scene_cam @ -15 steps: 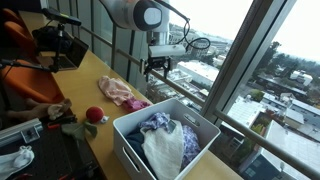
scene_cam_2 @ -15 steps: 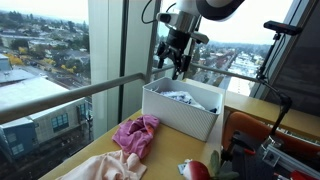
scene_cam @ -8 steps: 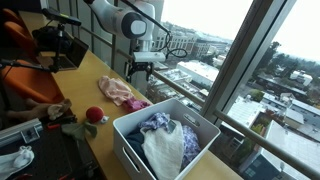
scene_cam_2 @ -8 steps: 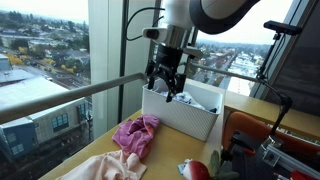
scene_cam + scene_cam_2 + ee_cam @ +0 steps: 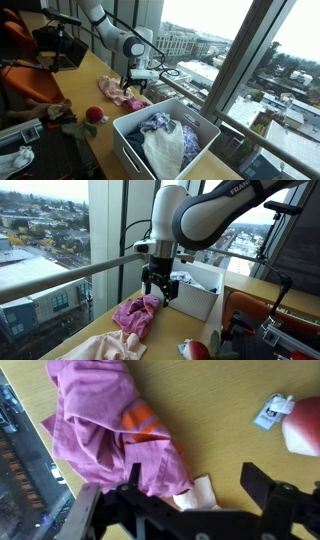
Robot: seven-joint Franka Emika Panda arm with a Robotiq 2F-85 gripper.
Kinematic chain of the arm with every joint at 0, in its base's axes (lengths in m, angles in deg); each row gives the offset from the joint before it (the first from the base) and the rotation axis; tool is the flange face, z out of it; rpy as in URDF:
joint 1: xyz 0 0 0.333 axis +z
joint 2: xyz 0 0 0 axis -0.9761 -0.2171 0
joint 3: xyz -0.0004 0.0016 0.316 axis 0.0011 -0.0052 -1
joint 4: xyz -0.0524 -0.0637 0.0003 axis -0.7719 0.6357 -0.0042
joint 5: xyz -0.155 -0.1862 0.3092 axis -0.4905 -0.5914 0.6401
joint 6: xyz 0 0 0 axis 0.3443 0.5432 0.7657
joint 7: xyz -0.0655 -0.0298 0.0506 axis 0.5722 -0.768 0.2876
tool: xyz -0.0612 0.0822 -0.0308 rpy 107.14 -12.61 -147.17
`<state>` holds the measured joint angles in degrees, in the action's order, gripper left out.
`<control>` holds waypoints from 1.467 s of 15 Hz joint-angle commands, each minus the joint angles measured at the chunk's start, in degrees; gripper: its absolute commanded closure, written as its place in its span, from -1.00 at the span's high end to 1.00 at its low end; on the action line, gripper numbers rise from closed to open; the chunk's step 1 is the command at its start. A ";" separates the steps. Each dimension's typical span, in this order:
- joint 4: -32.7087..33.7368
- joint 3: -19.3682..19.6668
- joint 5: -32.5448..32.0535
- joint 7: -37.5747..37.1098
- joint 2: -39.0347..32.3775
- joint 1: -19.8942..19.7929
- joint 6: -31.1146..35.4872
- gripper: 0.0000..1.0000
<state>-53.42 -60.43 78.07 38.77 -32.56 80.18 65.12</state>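
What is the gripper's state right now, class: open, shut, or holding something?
Gripper: open, holding nothing, poised above the pink cloth on the table.

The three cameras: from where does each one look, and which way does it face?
Exterior view: beside the table, facing along it; white bin nearest, arm and open gripper over the pink cloth.
Exterior view: low at the opposite end; pink cloth nearest, white bin behind; arm and gripper show.
Wrist view: looks down between the fingers onto pink cloth and table.
Shared: all show the pink cloth.
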 commanded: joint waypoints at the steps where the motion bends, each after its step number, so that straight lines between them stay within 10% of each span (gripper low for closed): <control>1: 4.99 0.06 -1.54 -2.83 -4.37 2.06 -1.40 1.00; 10: 9.65 -0.95 -2.11 -4.95 -10.32 3.55 -2.11 1.00; 11: 10.06 -1.19 -2.02 -4.90 -10.36 3.61 -2.10 0.50; 22: 10.45 -0.91 -1.97 -3.25 -10.07 0.99 -1.71 -0.98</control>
<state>-44.51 -61.12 76.56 34.79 -42.34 82.24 65.01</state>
